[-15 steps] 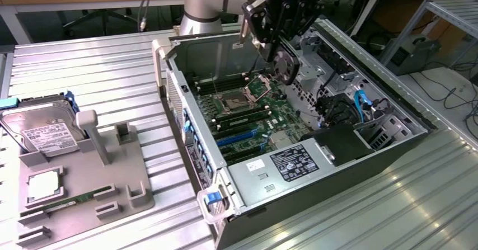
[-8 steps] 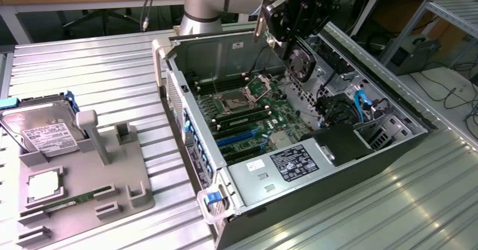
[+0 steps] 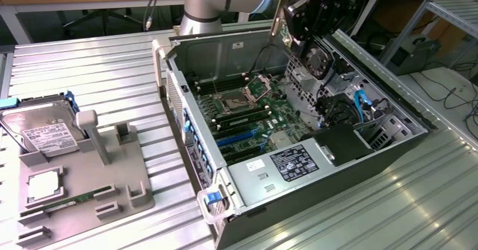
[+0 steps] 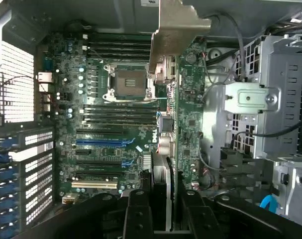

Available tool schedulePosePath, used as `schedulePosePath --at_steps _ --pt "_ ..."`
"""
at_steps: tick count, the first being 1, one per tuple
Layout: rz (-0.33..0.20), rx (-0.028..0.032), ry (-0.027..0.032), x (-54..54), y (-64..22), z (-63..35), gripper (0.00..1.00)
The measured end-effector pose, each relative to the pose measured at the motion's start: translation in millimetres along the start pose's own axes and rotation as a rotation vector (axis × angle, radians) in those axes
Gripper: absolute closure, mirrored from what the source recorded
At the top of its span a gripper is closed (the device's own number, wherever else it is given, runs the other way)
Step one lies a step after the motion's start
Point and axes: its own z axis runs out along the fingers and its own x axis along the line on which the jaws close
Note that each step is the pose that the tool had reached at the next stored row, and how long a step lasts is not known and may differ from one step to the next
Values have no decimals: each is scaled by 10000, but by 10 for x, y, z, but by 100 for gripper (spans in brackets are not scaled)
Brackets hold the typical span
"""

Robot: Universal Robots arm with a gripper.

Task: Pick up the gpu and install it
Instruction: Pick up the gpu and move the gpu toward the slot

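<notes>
Gripper point(image 4: 163, 216) clenched on gpu point(image 4: 178, 30), held edge-down over far end of open case point(image 3: 328, 199), not seated. Risk: card edge misses PCIe slot point(image 4: 103, 142), so jams on mobo point(image 4: 106, 99) or twists in grip.

The computer case point(image 3: 216, 51) lies open side up on the desk point(image 3: 89, 60), so the way in from above is free. The hand point(image 4: 168, 204), gripping the gpu point(image 4: 186, 99), hangs in that opening. Over the motherboard point(image 3: 250, 113) the room is widest above the flat expansion slots point(image 4: 98, 142). The drive cage point(image 4: 272, 94), loose blue cables point(image 3: 364, 107) and a black box point(image 3: 345, 144) crowd the side toward the exterior view's right. The vented rear wall point(image 4: 24, 164) closes off one end of the slots. On the exterior view's left the desk is bare up to the grey parts holder point(image 3: 82, 177).
</notes>
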Motion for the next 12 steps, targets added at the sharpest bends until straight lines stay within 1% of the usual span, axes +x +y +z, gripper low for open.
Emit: schedulePosePath --at_steps 3,6,7,12 --pt "0 1 0 -131 -4 12 72" --pt "0 -1 0 -226 -7 19 72" --pt "0 0 0 -243 -7 19 72" --pt "1 0 0 -245 -8 19 72"
